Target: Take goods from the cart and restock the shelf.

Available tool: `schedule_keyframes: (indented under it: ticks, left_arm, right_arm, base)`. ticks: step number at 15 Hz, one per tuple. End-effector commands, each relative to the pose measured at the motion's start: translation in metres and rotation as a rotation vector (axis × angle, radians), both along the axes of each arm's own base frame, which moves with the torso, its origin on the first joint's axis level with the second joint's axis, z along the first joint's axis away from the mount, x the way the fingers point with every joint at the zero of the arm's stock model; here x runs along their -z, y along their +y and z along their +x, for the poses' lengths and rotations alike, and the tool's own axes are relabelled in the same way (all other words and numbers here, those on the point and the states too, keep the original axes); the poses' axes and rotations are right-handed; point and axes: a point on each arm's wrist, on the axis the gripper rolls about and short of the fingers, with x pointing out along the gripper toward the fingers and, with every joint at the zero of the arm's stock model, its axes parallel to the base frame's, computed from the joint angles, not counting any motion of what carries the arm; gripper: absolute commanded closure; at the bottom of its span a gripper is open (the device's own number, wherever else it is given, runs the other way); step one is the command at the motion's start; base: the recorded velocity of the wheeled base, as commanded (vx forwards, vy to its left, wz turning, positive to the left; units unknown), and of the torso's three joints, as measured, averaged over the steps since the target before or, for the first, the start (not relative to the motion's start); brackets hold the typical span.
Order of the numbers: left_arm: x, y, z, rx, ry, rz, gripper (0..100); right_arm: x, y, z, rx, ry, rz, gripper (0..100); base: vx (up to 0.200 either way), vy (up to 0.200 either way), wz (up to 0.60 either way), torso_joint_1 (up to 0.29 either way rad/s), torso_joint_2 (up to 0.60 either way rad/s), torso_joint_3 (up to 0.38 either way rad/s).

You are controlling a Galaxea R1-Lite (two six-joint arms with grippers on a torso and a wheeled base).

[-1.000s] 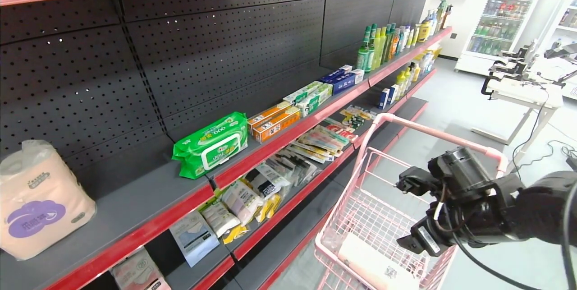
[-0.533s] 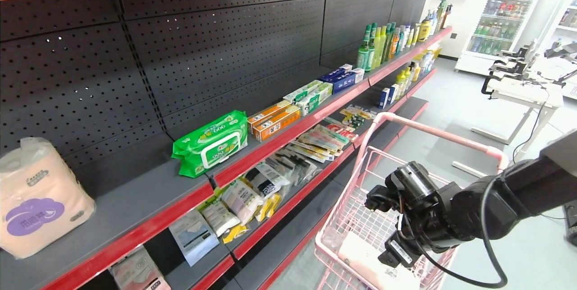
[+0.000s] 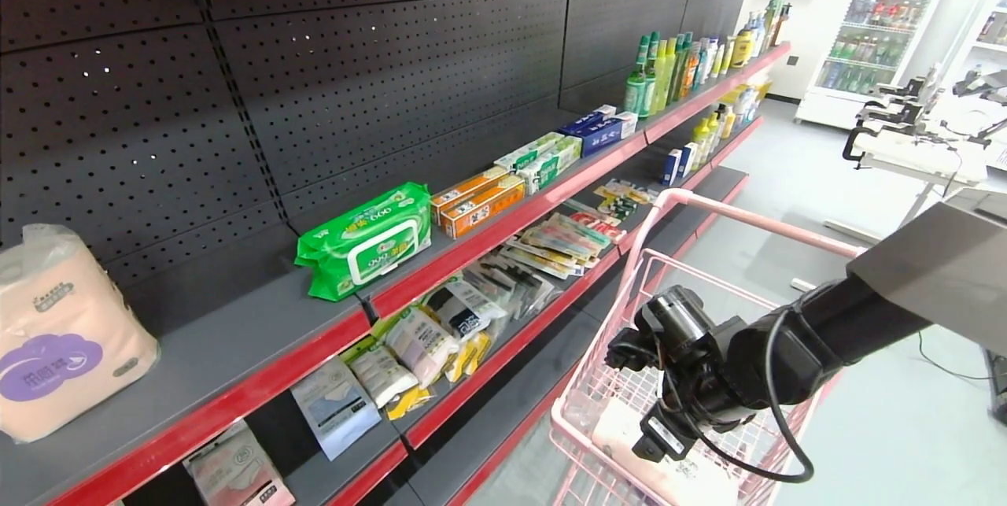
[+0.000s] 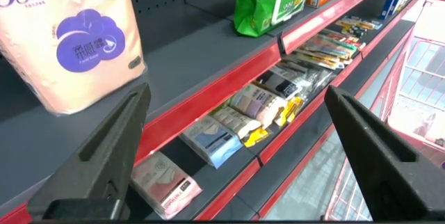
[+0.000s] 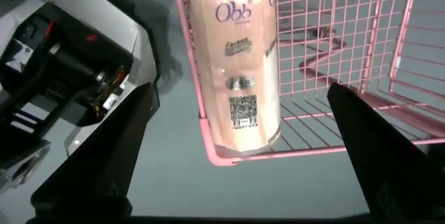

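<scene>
Peach tissue pack (image 5: pixel 240 57), lying in pink cart (image 5: pixel 313 152)

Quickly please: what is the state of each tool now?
Left tool: open, holding nothing.
Right tool: open, holding nothing, over the pale pink wrapped tissue pack in the pink wire cart.

This is a shop aisle. Red-edged shelving (image 3: pixel 488 245) on black pegboard (image 3: pixel 393 57) carries wipes (image 3: pixel 366 242), toothpaste boxes (image 3: pixel 480 203) and bottles (image 3: pixel 661 77) from nine toward one o'clock. A pink shopping cart (image 3: pixel 747 219) stands at five, a glass-door drinks fridge (image 3: pixel 865 26) at two.
</scene>
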Motion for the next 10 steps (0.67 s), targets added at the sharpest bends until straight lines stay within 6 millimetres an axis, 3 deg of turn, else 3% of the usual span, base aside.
schedule_keyframes:
  ticks: [1,10]
  left_arm:
    - [0.000,0.000,0.000,0.000,0.002,0.000,0]
    - [0.000,0.000,0.000,0.000,0.000,0.003,0]
  right_arm:
    - [0.011,0.009,0.006,-0.018,0.022,0.003,0]
    - [0.020,0.005,0.016,-0.055,0.044,0.010,0]
  base:
    - [0.000,0.000,0.00,-0.134,0.30,0.154]
    - [0.000,0.000,0.00,-0.155,0.33,0.177]
